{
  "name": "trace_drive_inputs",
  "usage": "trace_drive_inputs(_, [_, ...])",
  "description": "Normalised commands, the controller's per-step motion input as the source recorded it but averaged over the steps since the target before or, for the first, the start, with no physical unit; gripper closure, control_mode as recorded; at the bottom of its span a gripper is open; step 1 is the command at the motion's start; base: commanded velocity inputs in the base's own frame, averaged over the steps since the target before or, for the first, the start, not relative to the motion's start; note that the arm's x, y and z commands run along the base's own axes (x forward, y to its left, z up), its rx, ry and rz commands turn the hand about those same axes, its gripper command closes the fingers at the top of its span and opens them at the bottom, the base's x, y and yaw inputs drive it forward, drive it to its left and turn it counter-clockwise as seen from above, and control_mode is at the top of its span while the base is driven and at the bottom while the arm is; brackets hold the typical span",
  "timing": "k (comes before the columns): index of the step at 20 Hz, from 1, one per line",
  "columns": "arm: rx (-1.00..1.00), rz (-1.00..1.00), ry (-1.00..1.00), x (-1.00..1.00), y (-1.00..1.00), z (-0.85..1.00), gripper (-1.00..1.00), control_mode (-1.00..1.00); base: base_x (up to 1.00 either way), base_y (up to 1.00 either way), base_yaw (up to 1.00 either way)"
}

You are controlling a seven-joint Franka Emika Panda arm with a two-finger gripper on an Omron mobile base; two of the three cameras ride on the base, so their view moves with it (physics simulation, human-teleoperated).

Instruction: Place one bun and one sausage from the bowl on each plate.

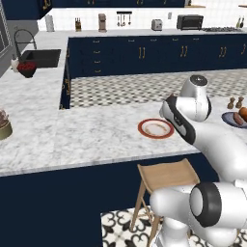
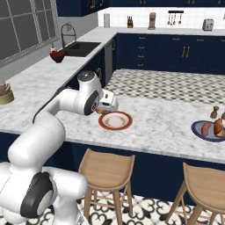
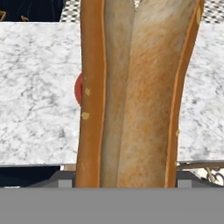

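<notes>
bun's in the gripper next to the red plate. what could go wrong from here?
1. The gripper holds the bun at the orange-rimmed plate's near-left edge, not over its centre; released here, the bun may land on the rim or counter.
2. The bun blocks most of the hand view, so aiming relies on the base views.
3. The plate sits about midway across the counter; a nudge could push it toward the stools.

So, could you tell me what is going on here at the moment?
The robot arm is carrying a bun in its gripper, right at the edge of the orange-rimmed plate on the marble counter. That plate looks bare so far. Further along the counter, the dark bowl holds a sausage and another bun.
</notes>
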Motion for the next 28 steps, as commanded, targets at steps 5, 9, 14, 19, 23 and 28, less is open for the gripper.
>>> trace_drive_inputs(5, [0.0, 0.0, 0.13, 0.41, 0.0, -0.18, 1.0, -1.0, 0.0, 0.0, 0.0])
trace_drive_inputs(9, [0.0, 0.01, 0.27, 0.38, 0.0, -0.29, 1.0, -1.0, 0.0, 0.0, 0.0])
trace_drive_inputs(14, [0.01, 0.01, 0.12, 0.42, -0.1, -0.41, 1.0, -1.0, 0.0, 0.0, 0.0])
trace_drive_inputs(19, [0.01, 0.04, 0.01, 0.59, -0.23, -0.43, 1.0, -1.0, 0.0, 0.0, 0.0])
trace_drive_inputs(23, [0.0, 0.05, 0.0, 0.65, -0.16, -0.59, 1.0, -1.0, 0.0, 0.0, 0.0])
trace_drive_inputs(28, [0.0, 0.04, 0.0, 0.68, -0.13, -0.49, 1.0, -1.0, 0.0, 0.0, 0.0])
